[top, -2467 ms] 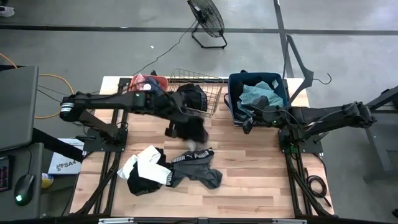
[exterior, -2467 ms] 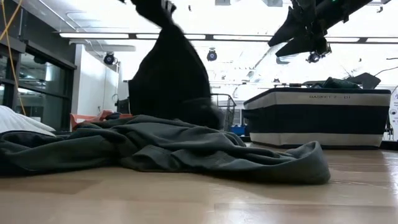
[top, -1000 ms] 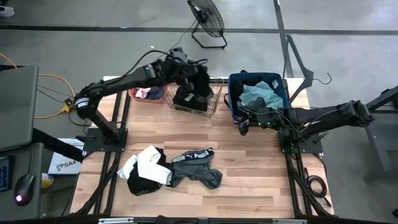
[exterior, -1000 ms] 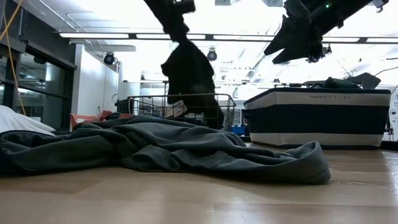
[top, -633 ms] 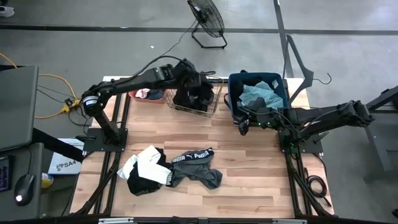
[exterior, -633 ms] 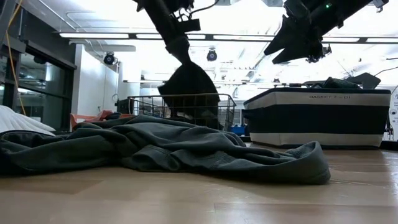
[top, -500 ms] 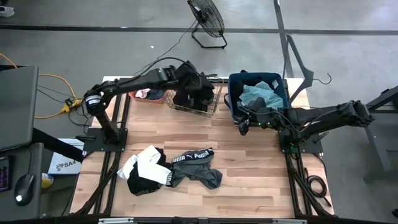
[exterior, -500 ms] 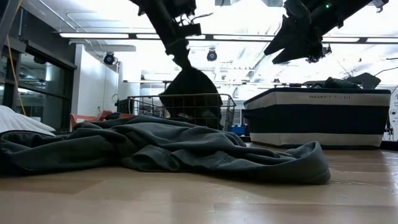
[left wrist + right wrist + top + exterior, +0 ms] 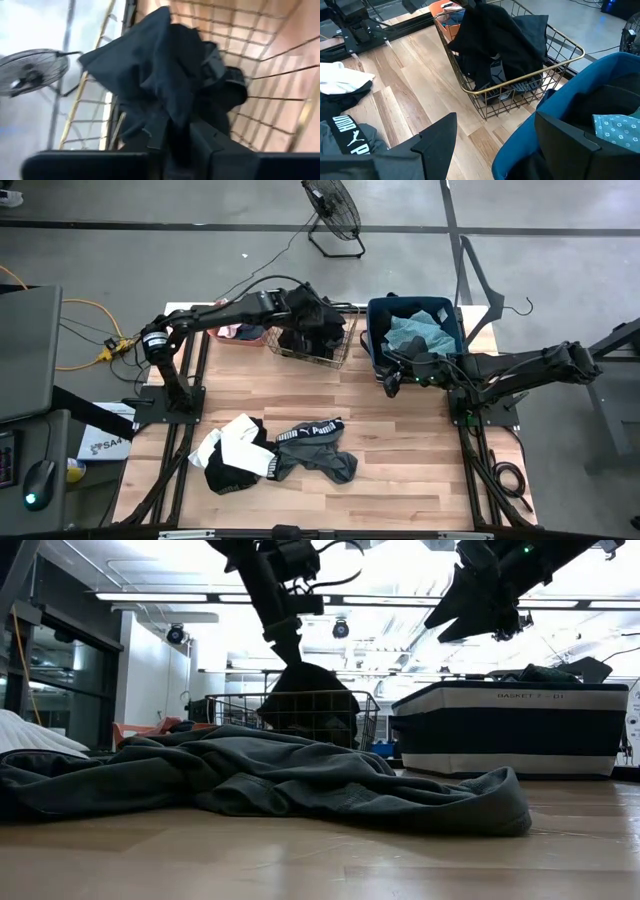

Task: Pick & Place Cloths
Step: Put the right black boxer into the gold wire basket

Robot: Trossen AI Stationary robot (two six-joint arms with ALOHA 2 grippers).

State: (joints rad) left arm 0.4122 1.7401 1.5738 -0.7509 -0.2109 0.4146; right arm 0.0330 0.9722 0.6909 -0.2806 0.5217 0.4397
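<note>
A black cloth (image 9: pixel 312 325) sits heaped in the gold wire basket (image 9: pixel 345 345) at the table's far middle. Its top is still between the fingers of my left gripper (image 9: pixel 287 645), which reaches in from the left above the basket. A grey-black garment (image 9: pixel 318 452) and a white-and-black cloth (image 9: pixel 235 452) lie flat on the near part of the table. A teal cloth (image 9: pixel 420 332) lies in the dark blue bin (image 9: pixel 376 350). My right gripper (image 9: pixel 495 145) hangs open above the table by the bin's near left corner, holding nothing. My left gripper pinches a bunched fold at the top of the black cloth (image 9: pixel 176 120) between its two fingers. The fingers slant down from above and from the table's left. The cloth hangs in a peak below them, and its lower part (image 9: pixel 310 710) rests inside the wire basket.
A coral tub (image 9: pixel 238 332) with small pieces stands left of the basket. The dark blue bin is at the far right. A fan (image 9: pixel 335 210) and a hanger (image 9: pixel 500 305) lie beyond the table's far edge. Bare wood lies in the middle and at the right.
My left gripper has come down toward the wire basket and tipped more steeply downward. The black cloth, which hung long over the table in front of the basket, has sunk into it and now piles up inside, with only its top still drawn up.
</note>
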